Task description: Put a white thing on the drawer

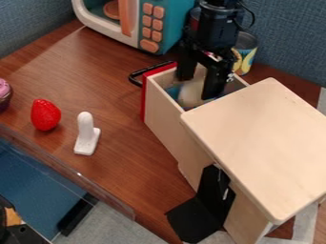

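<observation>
The black gripper [200,83] hangs down into the pulled-out drawer, its two fingers spread apart. Below and between them lies a blurred whitish-beige thing [191,93] inside the drawer; I cannot tell whether the fingers touch it. The wooden drawer [160,107] has a red front with a black handle and extends from a pale wooden cabinet [261,138]. On the brown table, left of the drawer, a white thing [87,136] with a rounded upright part and a flat foot stands apart from the gripper.
A red strawberry-like toy [45,115] sits left of the white thing, with a toy cupcake [4,94] at the left edge. A toy microwave [156,24] stands at the back, and a can [244,55] behind the drawer. A clear plastic edge [70,174] crosses the lower left.
</observation>
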Controlling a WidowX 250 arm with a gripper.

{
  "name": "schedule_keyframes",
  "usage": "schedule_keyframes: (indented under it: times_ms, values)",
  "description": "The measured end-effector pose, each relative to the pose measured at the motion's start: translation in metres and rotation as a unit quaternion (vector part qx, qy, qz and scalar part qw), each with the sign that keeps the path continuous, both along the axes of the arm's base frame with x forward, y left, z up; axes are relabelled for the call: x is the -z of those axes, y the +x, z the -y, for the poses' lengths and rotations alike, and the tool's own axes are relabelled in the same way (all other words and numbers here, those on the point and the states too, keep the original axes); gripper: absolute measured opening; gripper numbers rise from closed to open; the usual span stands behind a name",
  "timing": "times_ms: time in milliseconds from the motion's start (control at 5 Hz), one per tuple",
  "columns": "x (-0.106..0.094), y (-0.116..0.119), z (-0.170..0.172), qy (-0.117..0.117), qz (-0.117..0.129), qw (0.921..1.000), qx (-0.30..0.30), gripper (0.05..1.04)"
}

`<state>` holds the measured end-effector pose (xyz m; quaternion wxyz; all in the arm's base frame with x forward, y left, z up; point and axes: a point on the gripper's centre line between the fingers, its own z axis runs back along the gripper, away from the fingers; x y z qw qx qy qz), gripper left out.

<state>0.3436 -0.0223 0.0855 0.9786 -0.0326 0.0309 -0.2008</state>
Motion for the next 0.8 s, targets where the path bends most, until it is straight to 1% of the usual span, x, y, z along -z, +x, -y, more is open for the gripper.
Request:
schedule_keyframes:
  times_ms: [200, 400, 600, 800]
  values:
    - [0.0, 0.002, -0.002, 0.006, 0.009, 0.9999, 0.001, 1.008]
    - [-0.012, -0.001, -0.012, 0.018, 0.024, 0.9995, 0.006, 1.001]
    - [-0.037, -0.007, -0.036, 0.047, 0.045, 0.9979, 0.008, 1.001]
    - [-0.059, -0.016, -0.08, 0.077, 0.061, 0.995, -0.018, 1.001]
